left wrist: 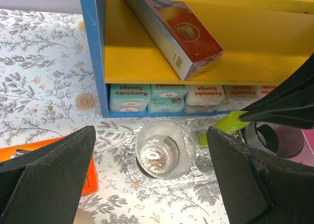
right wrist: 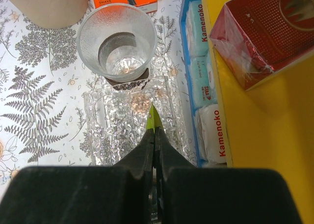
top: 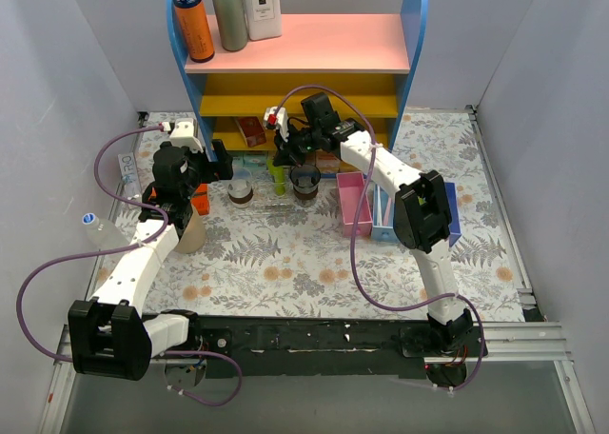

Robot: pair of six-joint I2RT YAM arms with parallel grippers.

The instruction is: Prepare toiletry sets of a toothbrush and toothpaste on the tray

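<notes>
My right gripper is shut on a lime-green toothpaste tube and holds it above the clear tray in front of the shelf. In the right wrist view the tube's tip sticks out past the shut gripper, over the crinkly tray. A see-through cup stands at the tray's left end, a darker cup at its right. My left gripper is open and empty just left of the left cup; the tube shows there too. I cannot make out a toothbrush.
A blue-sided shelf holds an orange bottle, a red box and sponge packs. A pink bin and a blue bin stand to the right. A tan cup and an orange box lie to the left.
</notes>
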